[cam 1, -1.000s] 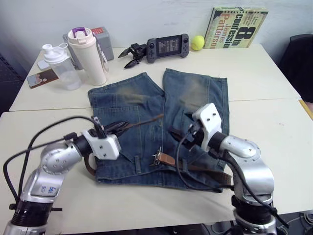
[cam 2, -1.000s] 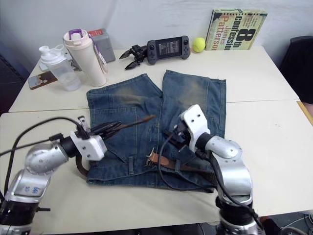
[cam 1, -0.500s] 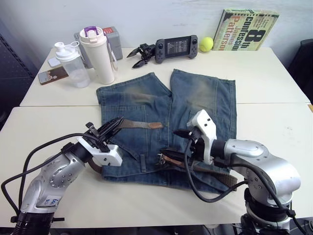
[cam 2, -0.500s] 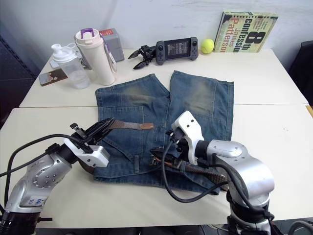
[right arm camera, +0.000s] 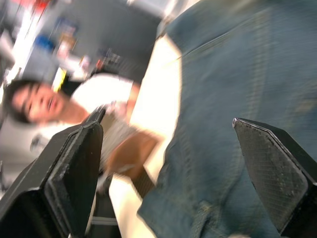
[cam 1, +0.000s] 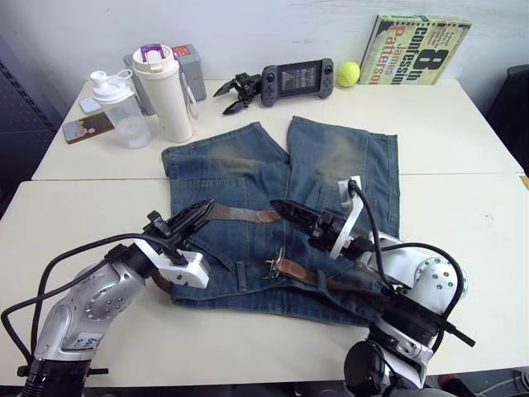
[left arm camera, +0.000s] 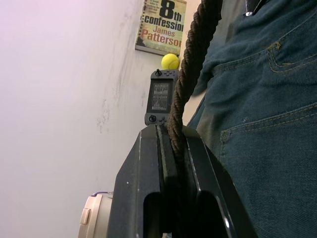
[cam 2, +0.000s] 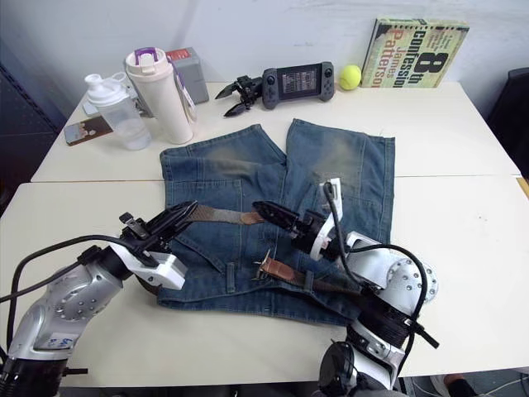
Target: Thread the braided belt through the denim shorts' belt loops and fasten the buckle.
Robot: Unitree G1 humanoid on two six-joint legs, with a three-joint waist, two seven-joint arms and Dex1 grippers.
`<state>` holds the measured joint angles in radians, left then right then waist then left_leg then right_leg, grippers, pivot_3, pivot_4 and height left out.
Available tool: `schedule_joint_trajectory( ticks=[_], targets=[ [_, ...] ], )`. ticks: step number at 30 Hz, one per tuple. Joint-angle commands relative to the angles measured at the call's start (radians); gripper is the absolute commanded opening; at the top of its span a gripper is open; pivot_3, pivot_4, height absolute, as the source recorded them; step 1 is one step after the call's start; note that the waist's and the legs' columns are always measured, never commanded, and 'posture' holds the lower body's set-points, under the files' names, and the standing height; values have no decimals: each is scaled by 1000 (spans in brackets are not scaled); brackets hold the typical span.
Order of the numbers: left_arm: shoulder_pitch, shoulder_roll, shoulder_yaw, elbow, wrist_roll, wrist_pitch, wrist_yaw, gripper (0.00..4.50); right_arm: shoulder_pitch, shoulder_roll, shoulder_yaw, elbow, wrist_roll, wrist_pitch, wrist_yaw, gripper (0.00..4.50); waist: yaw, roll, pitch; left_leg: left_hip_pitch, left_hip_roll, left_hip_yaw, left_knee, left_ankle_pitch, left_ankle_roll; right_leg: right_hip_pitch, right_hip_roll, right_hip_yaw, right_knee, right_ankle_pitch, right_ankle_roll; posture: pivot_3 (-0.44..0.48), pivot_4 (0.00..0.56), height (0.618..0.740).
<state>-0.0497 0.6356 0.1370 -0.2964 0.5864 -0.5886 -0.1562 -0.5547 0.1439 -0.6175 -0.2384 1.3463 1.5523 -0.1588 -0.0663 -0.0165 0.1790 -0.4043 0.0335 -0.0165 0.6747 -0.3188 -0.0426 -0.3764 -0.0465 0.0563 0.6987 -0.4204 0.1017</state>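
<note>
Left gripper (cam 1: pixel 201 212) clamped braided belt (cam 1: pixel 240 215) over denim shorts (cam 1: pixel 331 157); right gripper (cam 1: pixel 285 208) gaped empty near tan tip; buckle (cam 1: pixel 270 266) lay at waistband; you risked tugging belt out of loops if left pulled.

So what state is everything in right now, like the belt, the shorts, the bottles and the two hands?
Belt: unfastened, tan tip in the air above the shorts.
Buckle: open, lying at the waistband.
Shorts: spread flat on the table.
Left hand: shut on the belt.
Right hand: open, holding nothing.
White bottle: upright, lid closed.
Clear bottle: upright, capped.
</note>
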Motion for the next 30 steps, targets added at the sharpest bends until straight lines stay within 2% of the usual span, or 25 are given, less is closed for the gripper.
schedule_joint_trajectory(
  ticks=[1, 3, 6, 13, 22, 25, 27, 28, 30],
  targets=[
    [-1, 6, 6, -24, 6, -11, 18, 0, 67, -38, 209, 3, 494, -264, -366, 4477, -16, 0, 0, 0, 1, 0, 0, 0, 0, 0, 0, 0, 0, 0, 0, 0, 150, 739],
    [2, 7, 10, -21, 15, -9, 22, 0, 104, -90, 297, -27, 604, -368, -456, 4477, -24, 0, 0, 0, 3, -1, -1, 0, 0, 1, 0, 0, 0, 0, 0, 0, 150, 739],
    [-3, 9, 7, -20, 22, -12, 23, 0, 136, -119, 378, -79, 626, -466, -481, 3608, -26, 0, 0, 0, 3, -1, -2, 0, 0, 1, 0, 0, -1, 0, 0, 0, 150, 739],
    [-15, 17, 3, -10, 36, -20, 28, 0, 190, -167, 473, -130, 626, -575, -473, 70, -25, 0, 0, 0, 6, -1, -4, 1, -1, 0, 0, 1, -3, 0, 0, 0, 150, 739],
    [-17, 23, 2, 6, 41, -24, 34, 0, 186, -177, 512, -151, 626, -633, -462, 26, -20, 0, 0, 0, 7, -1, -5, 1, -2, 0, 0, 2, -3, 0, 0, 0, 150, 739],
    [-11, 19, -8, 12, -2, 7, -7, 0, 177, -165, 514, -160, 626, -656, -471, 26, -20, 0, 0, 0, 7, -1, -5, 1, -2, 0, 0, 2, -3, 0, 0, 0, 150, 739],
    [-1, 17, -14, 15, -36, 29, -36, 904, 173, -159, 515, -163, 626, -668, -475, 0, -20, 0, 0, 0, 7, -1, -5, 1, -2, 0, 0, 2, -3, 0, 0, 0, 150, 739],
    [5, 13, -15, 13, -64, 46, -52, 1123, 171, -158, 515, -163, 626, -673, -477, 0, -20, 0, 0, 0, 7, -1, -5, 1, -2, 0, 0, 2, -3, 0, 0, 0, 150, 739],
    [13, 17, -16, 5, -102, 67, -82, 1948, 169, -156, 511, -161, 626, -683, -481, 0, -20, 0, 0, 1, 7, -1, -6, 1, -2, 0, 0, 2, -4, 0, 0, 0, 150, 739]
  ],
)
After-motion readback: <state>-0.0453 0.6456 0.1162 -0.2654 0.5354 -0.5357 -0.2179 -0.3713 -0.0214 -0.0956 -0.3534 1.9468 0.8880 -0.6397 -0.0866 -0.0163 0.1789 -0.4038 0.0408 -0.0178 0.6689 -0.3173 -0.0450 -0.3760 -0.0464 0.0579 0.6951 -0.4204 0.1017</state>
